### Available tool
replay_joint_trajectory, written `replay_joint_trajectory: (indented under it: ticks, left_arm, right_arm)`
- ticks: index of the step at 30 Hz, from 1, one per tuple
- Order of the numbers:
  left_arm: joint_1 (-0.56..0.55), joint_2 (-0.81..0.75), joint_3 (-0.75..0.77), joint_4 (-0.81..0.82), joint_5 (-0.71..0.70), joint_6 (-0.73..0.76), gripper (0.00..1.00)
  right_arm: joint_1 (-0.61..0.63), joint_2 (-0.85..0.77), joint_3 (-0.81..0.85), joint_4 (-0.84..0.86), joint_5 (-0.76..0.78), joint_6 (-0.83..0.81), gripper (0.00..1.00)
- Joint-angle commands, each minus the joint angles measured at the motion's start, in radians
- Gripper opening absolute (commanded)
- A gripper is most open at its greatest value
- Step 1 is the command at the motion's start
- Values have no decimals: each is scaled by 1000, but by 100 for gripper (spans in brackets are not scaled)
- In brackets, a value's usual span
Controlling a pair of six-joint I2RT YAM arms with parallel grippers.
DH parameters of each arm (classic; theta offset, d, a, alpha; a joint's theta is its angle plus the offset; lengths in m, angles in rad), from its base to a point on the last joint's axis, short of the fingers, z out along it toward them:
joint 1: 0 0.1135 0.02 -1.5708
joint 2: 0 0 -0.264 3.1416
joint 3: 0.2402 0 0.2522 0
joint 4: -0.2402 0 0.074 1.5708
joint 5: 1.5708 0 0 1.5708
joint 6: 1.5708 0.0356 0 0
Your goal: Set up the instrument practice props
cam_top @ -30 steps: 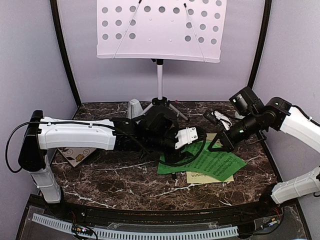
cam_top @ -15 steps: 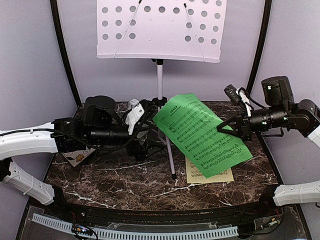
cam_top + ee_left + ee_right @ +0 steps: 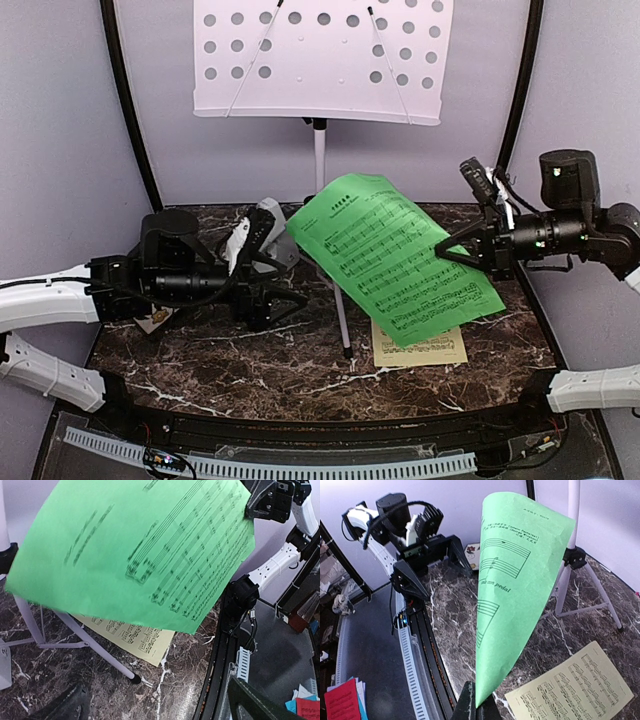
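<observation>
My right gripper (image 3: 455, 250) is shut on the edge of the green music sheet (image 3: 395, 255) and holds it tilted in the air, in front of the stand's pole. In the right wrist view the sheet (image 3: 520, 580) rises from the closed jaws (image 3: 480, 707). The pale-yellow sheet (image 3: 430, 345) lies flat on the marble table, below the green one. The white music stand with its perforated desk (image 3: 320, 60) stands at the back. My left gripper (image 3: 285, 287) is open and empty at the left, its fingers (image 3: 60, 707) spread wide. The light-grey metronome (image 3: 270, 215) is partly hidden behind it.
A floral tile (image 3: 155, 318) lies under my left arm at the table's left. The stand's tripod legs (image 3: 85, 640) spread over the table's middle; one foot ends near the yellow sheet (image 3: 135, 635). Black frame posts (image 3: 125, 110) flank the back corners.
My right gripper has lifted the green sheet off the table into the air. My left arm has pulled back to the left, away from the sheet, jaws open.
</observation>
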Motion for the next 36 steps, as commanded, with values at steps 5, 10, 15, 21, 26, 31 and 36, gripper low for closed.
replay_joint_trajectory:
  ticks: [5, 10, 15, 21, 26, 31, 36]
  left_arm:
    - [15, 22, -27, 258, 40, -181, 99]
    - [15, 104, 44, 414, 79, -233, 96]
    - [16, 130, 84, 564, 137, -257, 76]
    - [15, 159, 146, 608, 157, -268, 37]
    - [16, 143, 165, 568, 157, -249, 1]
    - [17, 149, 276, 252, 230, -102, 0]
    - [19, 141, 344, 86, 237, -10, 0]
  right_arm:
    - [13, -2, 51, 236, -92, 133, 0]
    - [13, 11, 67, 318, -119, 193, 0]
    - [13, 2, 59, 371, -112, 231, 0]
    - [12, -5, 32, 441, -124, 281, 0]
    - [13, -10, 8, 466, -132, 314, 20]
    - [12, 17, 20, 505, -173, 361, 45]
    - [13, 40, 50, 459, -193, 343, 34]
